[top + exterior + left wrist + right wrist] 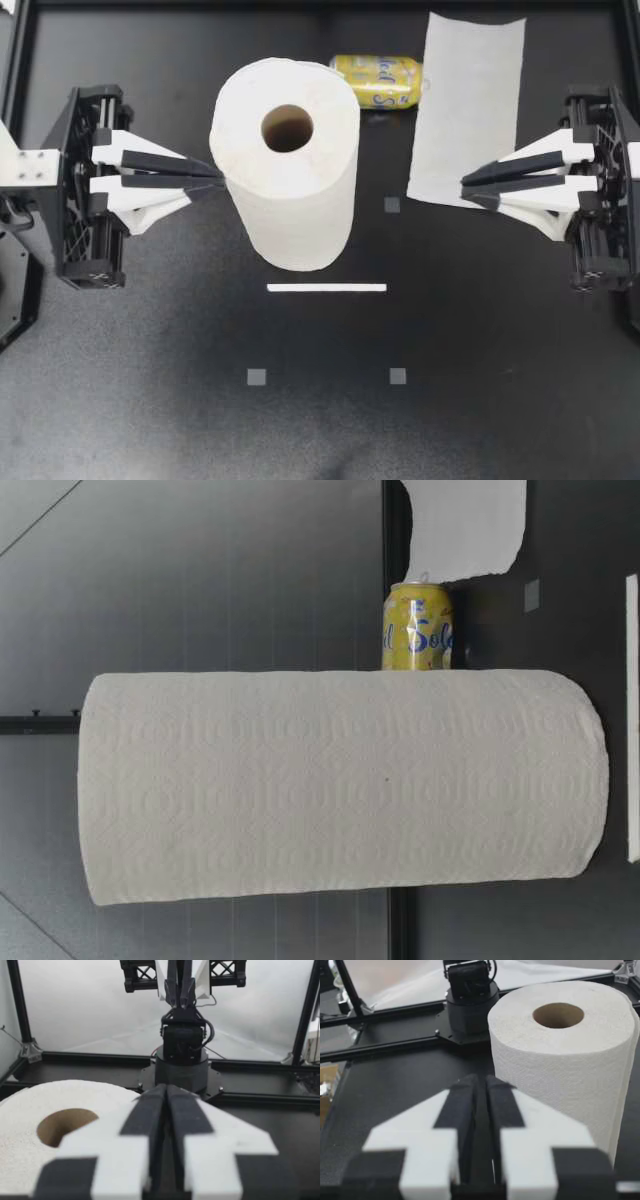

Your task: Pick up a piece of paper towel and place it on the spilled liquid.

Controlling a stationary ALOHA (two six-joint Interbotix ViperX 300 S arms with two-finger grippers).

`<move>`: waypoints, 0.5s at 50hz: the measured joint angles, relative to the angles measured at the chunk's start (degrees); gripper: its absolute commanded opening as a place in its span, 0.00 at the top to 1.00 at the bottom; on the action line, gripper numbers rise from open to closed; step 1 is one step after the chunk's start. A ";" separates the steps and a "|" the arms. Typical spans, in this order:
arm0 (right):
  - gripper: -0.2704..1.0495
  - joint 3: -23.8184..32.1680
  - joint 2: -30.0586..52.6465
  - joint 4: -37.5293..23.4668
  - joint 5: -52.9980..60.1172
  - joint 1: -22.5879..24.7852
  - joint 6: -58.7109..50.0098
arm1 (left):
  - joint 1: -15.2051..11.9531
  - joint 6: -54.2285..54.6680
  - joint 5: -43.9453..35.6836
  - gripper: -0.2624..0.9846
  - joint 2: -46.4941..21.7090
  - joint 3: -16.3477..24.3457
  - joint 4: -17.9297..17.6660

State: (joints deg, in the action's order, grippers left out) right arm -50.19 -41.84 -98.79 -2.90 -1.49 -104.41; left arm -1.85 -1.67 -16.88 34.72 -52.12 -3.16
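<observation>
The paper towel roll (287,165) stands upright on the desk (320,420). A loose sheet (468,110) lies flat to its right (well apart), and a yellow can (377,80) lies on its side just beyond the roll. My left tool (215,172), closed and empty, is at the roll's left side. My right tool (467,186), also closed, is over the sheet's edge.

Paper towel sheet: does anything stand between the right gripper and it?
Nothing visible does. In the top view my right gripper, shut, has its tips at the edge of the loose sheet; the roll and the can are off to one side. No spill shows, so the onward path cannot be judged.
</observation>
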 measured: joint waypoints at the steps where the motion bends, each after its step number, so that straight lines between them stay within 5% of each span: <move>1: 0.62 0.09 -0.09 0.00 -0.09 0.09 0.00 | 0.00 -0.18 -0.18 0.67 0.00 -0.18 -0.09; 25: 0.62 0.09 -0.53 0.00 -0.97 0.09 0.00 | 0.00 -1.05 -4.75 0.67 0.00 -1.05 0.00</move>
State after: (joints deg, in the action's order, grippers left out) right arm -50.10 -42.36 -98.79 -3.87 -1.41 -104.41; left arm -1.85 -2.72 -21.62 34.72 -53.17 -3.16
